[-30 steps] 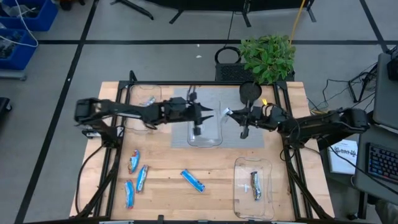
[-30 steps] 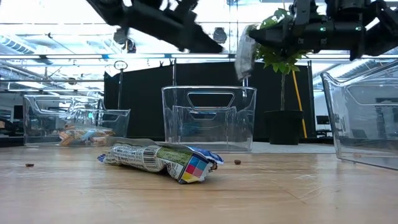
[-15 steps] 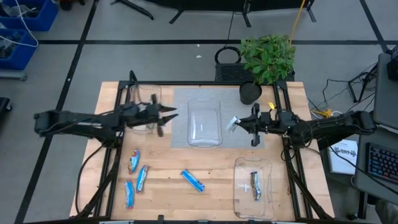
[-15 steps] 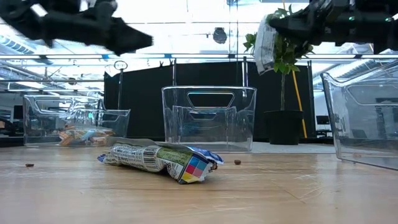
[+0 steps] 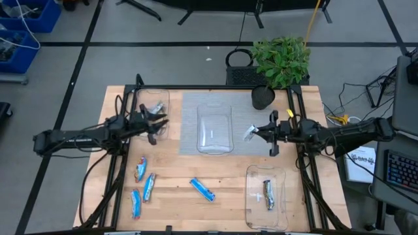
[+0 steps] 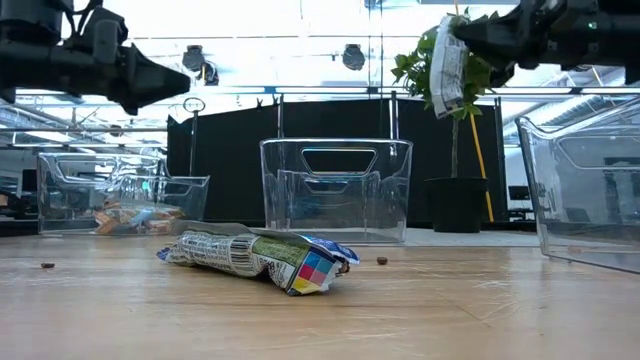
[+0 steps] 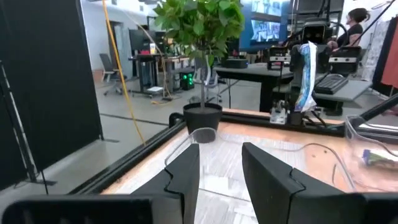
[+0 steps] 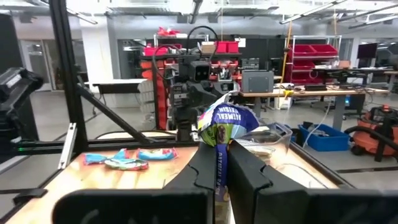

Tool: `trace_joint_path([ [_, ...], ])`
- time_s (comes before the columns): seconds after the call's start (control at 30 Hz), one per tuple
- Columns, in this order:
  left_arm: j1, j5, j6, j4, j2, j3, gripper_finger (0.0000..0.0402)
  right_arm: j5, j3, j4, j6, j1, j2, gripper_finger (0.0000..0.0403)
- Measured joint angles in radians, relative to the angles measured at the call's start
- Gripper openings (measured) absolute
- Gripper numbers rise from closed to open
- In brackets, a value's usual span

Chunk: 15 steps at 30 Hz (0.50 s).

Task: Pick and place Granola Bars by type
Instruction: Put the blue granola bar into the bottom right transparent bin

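My right gripper (image 5: 256,132) hangs between the middle clear tray (image 5: 215,128) and the table's right edge, shut on a silver-grey granola bar (image 6: 448,65). My left gripper (image 5: 160,123) is open and holds nothing. It hovers over the left tray (image 5: 138,98), where tan bars (image 6: 130,215) lie. Several blue bars (image 5: 140,168) lie flat on the wood at the near left, and one more (image 5: 202,189) lies nearer the middle. Another silver-grey bar (image 5: 268,194) lies in the near right tray (image 5: 251,212). My right gripper pinches the silver-grey bar's flat sides (image 8: 219,158) between its two fingers. The fingers come about level from the table's right. The bar stands on end, well clear of the table, and most of its length hangs below the fingers (image 6: 478,40).
A potted plant (image 5: 281,59) stands in a dark round pot (image 5: 262,96) at the far right of the table. A grey mat (image 5: 189,134) lies under the middle tray. A person (image 7: 357,22) sits in the room beyond.
My left gripper has drawn back from over the middle tray toward the table's left edge and sunk a little; it now stands over the left tray. My right gripper has carried the silver-grey bar a short way toward the table's right edge, still clear of the table.
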Motion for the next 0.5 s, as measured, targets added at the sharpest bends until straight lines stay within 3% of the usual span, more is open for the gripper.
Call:
trace_joint_path([
  [0.5,-0.001,-0.035,-0.037,-0.304,-0.209,0.000,0.0127,0.029,-0.135,-0.007,0.002,0.055,-0.168,0.0008],
])
